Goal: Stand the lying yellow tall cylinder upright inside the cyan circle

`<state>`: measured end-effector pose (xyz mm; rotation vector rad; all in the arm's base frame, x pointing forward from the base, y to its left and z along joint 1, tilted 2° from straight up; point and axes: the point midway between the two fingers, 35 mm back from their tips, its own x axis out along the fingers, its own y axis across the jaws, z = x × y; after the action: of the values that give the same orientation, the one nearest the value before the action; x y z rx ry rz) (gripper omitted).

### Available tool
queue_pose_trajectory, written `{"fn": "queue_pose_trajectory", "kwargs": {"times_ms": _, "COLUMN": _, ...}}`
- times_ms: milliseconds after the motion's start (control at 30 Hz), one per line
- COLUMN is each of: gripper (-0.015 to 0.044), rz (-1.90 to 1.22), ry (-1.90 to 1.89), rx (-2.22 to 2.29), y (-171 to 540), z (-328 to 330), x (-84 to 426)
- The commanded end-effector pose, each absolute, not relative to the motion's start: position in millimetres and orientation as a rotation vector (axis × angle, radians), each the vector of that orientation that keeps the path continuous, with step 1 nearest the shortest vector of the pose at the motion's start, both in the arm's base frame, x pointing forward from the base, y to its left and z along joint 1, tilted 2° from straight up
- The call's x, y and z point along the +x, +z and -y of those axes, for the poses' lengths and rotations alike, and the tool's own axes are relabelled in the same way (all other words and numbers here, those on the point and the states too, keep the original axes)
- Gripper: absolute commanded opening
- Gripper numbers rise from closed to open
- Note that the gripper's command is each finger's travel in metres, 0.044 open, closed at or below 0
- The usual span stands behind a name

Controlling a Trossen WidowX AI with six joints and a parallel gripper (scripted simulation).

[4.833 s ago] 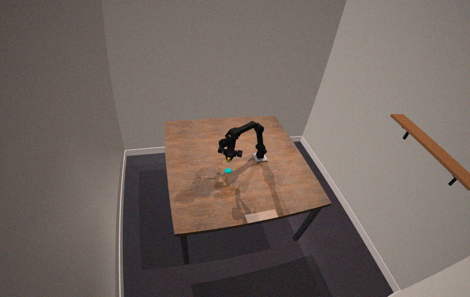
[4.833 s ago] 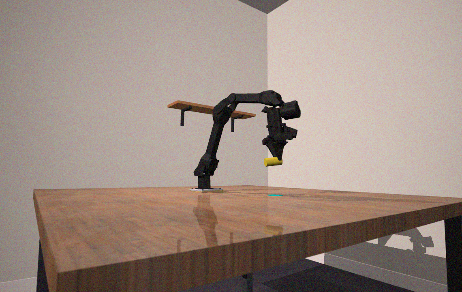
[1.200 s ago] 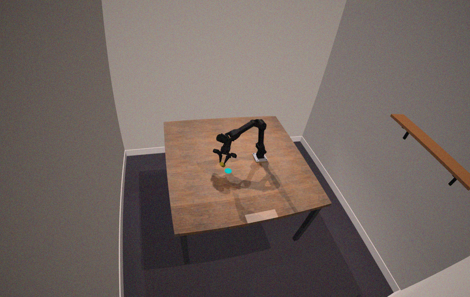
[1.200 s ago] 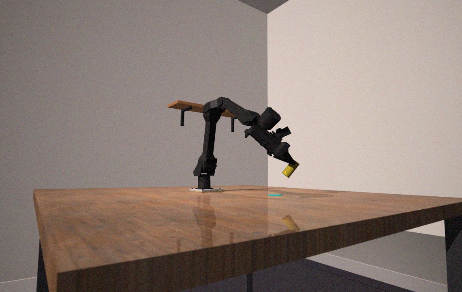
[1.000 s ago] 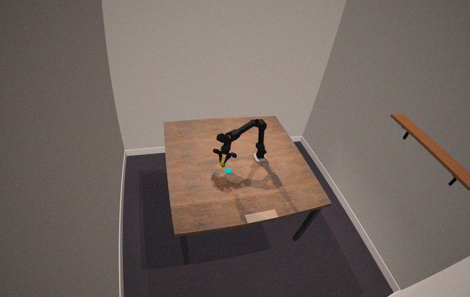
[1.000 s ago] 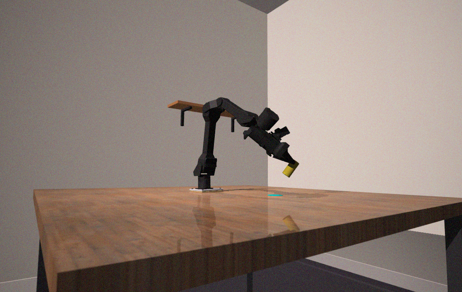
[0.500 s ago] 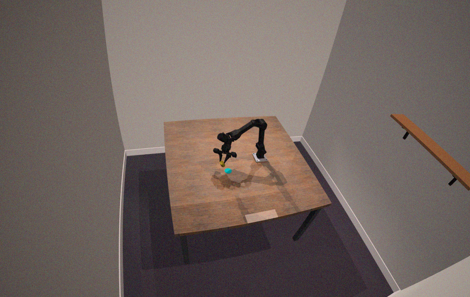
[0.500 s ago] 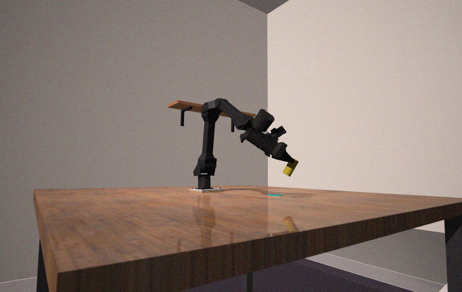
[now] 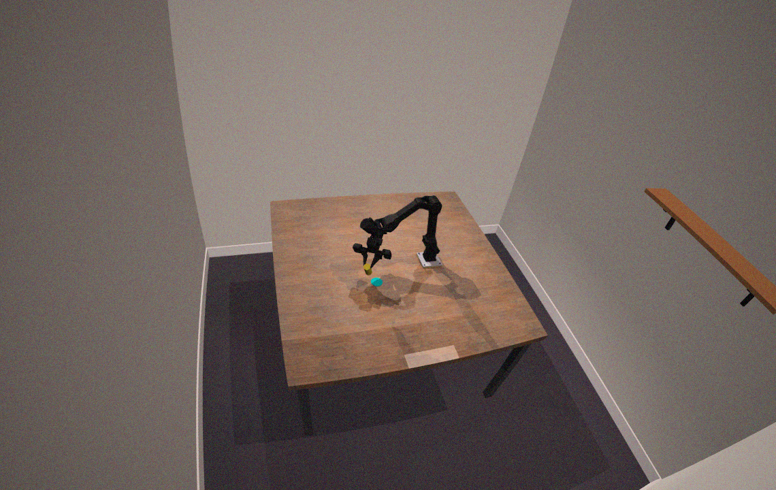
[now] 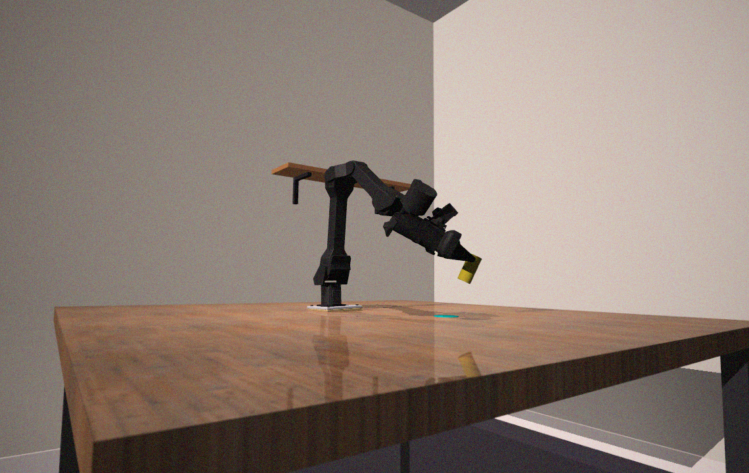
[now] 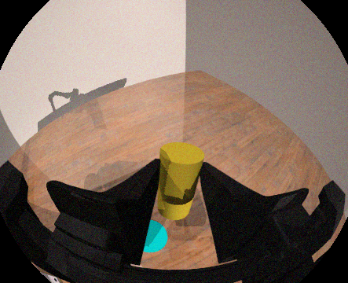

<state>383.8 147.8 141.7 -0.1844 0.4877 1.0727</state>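
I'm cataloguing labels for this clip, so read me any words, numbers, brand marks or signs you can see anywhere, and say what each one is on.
No readable text appears in any view.
Yellow cylinder: plain, no label.
Gripper and black arm: no brand or number visible.
Cyan circle: a plain coloured mark.
Table: one pale rectangular patch near its edge, blank as far as can be seen.
Wall shelf: bare wood, no writing.

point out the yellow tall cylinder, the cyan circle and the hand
yellow tall cylinder (image 10: 469, 270): exterior view, side wall
cyan circle (image 10: 445, 316): exterior view, flat centre
hand (image 11: 180, 184): wrist view, midway between fingertips
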Motion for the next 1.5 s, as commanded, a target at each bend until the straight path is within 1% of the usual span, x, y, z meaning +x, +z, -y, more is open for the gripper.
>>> {"fn": "queue_pose_trajectory", "kwargs": {"times_ms": 0, "gripper": 0.0105, "rz": -0.471, "ry": 1.082, "rx": -0.168, "y": 141.4, "z": -146.4, "x": 381.1}}
{"fn": "queue_pose_trajectory", "kwargs": {"times_ms": 1467, "gripper": 0.0105, "rz": -0.234, "ry": 1.168, "rx": -0.097, "y": 150.6, "z": -129.0, "x": 351.5}}
